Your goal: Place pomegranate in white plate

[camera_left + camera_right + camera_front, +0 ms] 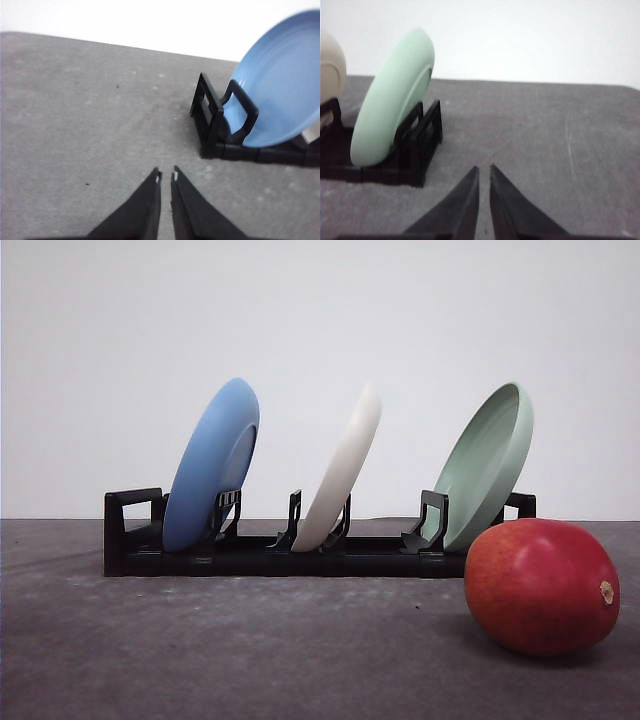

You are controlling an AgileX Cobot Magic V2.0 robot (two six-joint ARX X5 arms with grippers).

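The red pomegranate lies on the grey table at the front right, its tan stem nub facing right. The white plate stands on edge in the middle slot of a black rack, leaning right; its cream edge also shows in the right wrist view. My left gripper hovers over bare table near the rack's blue-plate end, its fingers nearly touching with nothing between them. My right gripper is likewise shut and empty, near the rack's green-plate end.
A blue plate stands in the rack's left slot and a pale green plate in its right slot. Grey table stretches in front of the rack; a white wall rises behind.
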